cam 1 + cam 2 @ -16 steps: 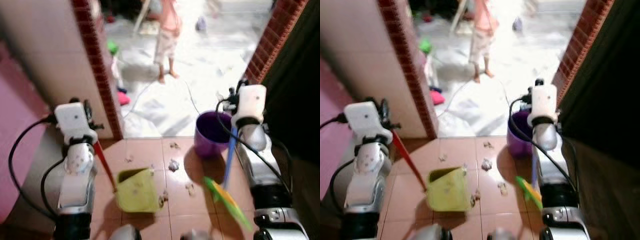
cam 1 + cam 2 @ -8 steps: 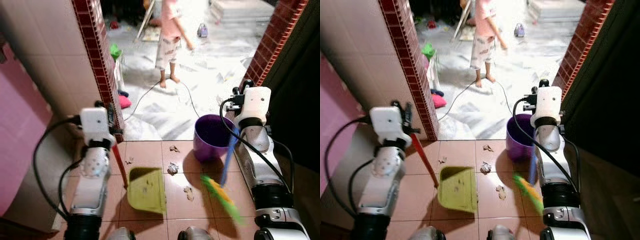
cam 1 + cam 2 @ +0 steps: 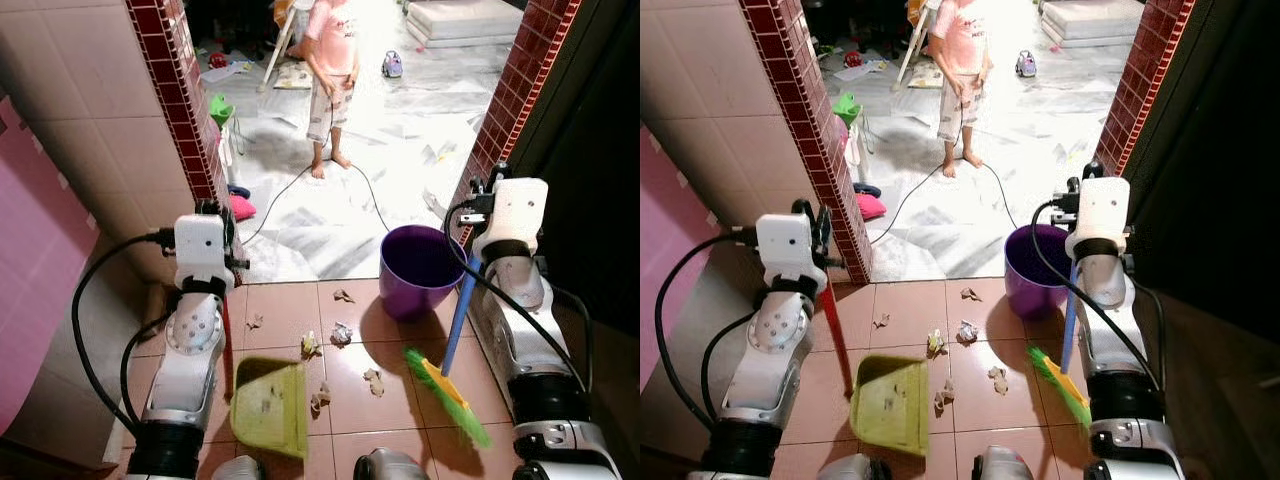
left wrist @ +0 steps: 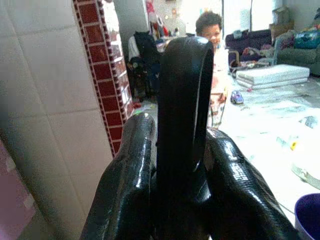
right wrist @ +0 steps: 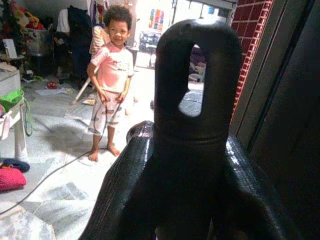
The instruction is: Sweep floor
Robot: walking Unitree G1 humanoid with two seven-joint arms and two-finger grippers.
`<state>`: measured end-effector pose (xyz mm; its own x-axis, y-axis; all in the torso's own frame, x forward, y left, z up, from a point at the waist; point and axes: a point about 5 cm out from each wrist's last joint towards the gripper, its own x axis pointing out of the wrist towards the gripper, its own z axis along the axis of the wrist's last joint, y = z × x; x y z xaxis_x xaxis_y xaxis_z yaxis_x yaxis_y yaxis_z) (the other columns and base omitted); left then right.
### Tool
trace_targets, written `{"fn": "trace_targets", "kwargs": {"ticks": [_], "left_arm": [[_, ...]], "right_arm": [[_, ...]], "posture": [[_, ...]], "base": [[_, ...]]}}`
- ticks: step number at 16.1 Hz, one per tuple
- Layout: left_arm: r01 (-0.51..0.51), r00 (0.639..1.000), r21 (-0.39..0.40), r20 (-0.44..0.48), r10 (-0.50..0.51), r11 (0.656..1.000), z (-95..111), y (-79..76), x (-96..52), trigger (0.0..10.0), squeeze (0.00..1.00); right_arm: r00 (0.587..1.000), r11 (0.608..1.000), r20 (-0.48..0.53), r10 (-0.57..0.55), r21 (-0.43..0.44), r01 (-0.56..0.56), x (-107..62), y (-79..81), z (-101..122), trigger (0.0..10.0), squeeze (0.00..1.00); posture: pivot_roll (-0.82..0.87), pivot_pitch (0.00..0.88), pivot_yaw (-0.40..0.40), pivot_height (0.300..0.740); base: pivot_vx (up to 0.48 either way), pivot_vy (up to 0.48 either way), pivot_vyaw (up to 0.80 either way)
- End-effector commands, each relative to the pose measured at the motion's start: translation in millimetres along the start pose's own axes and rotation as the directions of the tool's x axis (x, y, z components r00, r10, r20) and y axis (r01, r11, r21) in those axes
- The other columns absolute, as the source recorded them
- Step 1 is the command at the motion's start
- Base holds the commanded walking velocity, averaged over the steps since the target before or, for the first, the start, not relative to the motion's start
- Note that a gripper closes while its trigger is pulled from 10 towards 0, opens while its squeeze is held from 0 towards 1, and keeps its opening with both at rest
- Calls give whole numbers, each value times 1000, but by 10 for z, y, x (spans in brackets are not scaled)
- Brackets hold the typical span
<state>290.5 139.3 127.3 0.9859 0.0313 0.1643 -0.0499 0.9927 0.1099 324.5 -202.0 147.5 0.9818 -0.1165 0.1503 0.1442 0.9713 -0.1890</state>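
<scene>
- Since half a second ago the camera has tilted up and steadied, so the whole scene sits lower and sharper. Against the tile lines the green dustpan point(image 3: 268, 405) now hangs further left and lower, and one more scrap point(image 3: 311, 343) shows near the middle tile.
- At far left a glossy pink wall point(image 3: 30, 300) meets pale square tiles, edged by a column of dark red brick point(image 3: 185, 110).
- The left gripper point(image 4: 175, 165) has its two smooth black fingers pressed against the looped black top of the dustpan's handle; the red handle point(image 3: 226, 340) runs straight down beside the silver forearm to the pan, which hangs tilted just above the terracotta floor tiles point(image 3: 290, 305). The pan's near edge is just above the frame bottom.
- Crumpled paper scraps point(image 3: 342, 333) lie scattered on the tiles between pan and broom, some just off the pan's right edge.
- A person point(image 3: 332, 70) stands barefoot on the bright marble-patterned floor beyond the doorway, a thin cable trailing past the feet.
- A round purple plastic bucket point(image 3: 415, 270) stands at the threshold, partly hidden by the right arm.
- The right gripper point(image 5: 197, 150) is clamped on the broom's black hanging-loop end; the blue shaft point(image 3: 458, 325) slants down to green and yellow bristles point(image 3: 447, 396) on the tiles.
- Far right, everything past the brick is too dark to make out.
</scene>
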Motion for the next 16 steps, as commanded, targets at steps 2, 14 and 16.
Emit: {"fn": "trace_targets", "kwargs": {"ticks": [2,14,16], "left_arm": [[-39,996,32,82,36,999,134,28,72,10000,0],[-59,997,91,50,55,994,-45,-155,71,10000,0],[-43,998,87,55,38,995,-49,-243,100,10000,0]], "right_arm": [[996,1000,84,19,9,-20,20,62,175,10000,0],[990,997,130,52,43,-58,83,121,331,10000,0],[990,997,133,57,46,-63,89,152,349,10000,0]], "posture": [[-108,0,30,740],[-155,0,11,740],[-162,0,12,740]], "base": [[0,0,0],[0,0,0],[0,0,0]]}}
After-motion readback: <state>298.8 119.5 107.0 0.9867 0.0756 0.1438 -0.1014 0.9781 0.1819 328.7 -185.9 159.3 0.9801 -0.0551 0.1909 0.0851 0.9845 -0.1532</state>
